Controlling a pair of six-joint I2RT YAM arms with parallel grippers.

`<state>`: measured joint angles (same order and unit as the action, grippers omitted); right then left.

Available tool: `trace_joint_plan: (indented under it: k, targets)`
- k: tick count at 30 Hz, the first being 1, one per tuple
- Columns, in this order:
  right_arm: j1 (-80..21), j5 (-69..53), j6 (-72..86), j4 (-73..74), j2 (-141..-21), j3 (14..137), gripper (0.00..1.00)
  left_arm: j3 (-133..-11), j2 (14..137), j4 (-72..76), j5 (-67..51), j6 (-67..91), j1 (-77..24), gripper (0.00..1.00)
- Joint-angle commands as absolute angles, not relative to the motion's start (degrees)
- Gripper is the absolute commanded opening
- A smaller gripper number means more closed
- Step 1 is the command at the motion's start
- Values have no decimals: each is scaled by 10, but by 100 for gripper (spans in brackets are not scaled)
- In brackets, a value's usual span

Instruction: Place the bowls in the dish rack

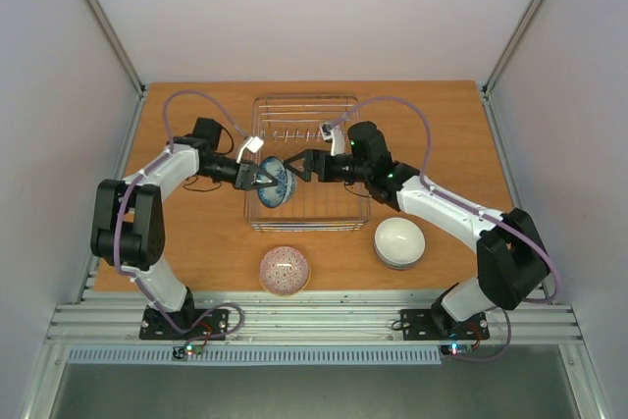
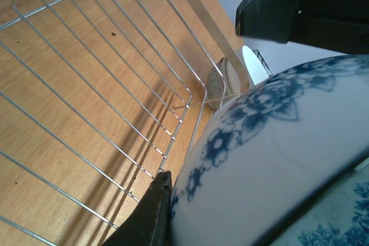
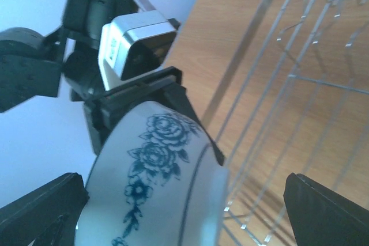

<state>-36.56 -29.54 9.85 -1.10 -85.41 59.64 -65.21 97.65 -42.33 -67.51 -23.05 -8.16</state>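
The dish rack (image 1: 306, 110) is a silver wire basket at the table's middle. My left gripper (image 1: 263, 180) is shut on the rim of a blue-and-white patterned bowl (image 1: 278, 185) and holds it on edge over the rack's near-left part. In the left wrist view one finger (image 2: 151, 214) presses the bowl's outside (image 2: 277, 142) above the rack wires (image 2: 115, 102). My right gripper (image 1: 297, 166) is open right beside the bowl. In the right wrist view its fingers (image 3: 328, 211) stand wide on either side of the bowl (image 3: 155, 182).
A speckled pinkish bowl (image 1: 285, 271) and a plain white bowl (image 1: 399, 241) sit on the wooden table in front of the rack. Both also show past the rack's corner in the left wrist view, speckled (image 2: 215, 84) and white (image 2: 254, 65). Cage posts stand at the back corners.
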Motion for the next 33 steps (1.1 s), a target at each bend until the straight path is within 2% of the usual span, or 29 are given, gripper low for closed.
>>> trace_joint_plan:
  k: [1,17,21,23,25,30,32,33]
  targets:
    - [-374,-394,161,-107,-873,576,96,-659,962,-418,-740,-243,-80,1]
    - [-408,-401,157,-102,-864,547,95,-665,981,-408,-743,-229,-72,1]
    - [-417,-392,147,-88,-863,553,89,-667,983,-409,-748,-228,-72,0]
    - [-418,-387,144,-80,-865,556,82,-667,986,-412,-750,-228,-72,0]
    - [-418,-380,142,-75,-867,560,69,-669,989,-417,-752,-231,-72,1]
    - [-418,-365,142,-71,-869,564,28,-676,999,-435,-755,-244,-72,0]
    - [-418,-360,139,-65,-871,568,7,-677,1000,-436,-754,-244,-72,0]
    - [-418,-357,136,-58,-871,571,2,-677,1000,-436,-754,-243,-72,0]
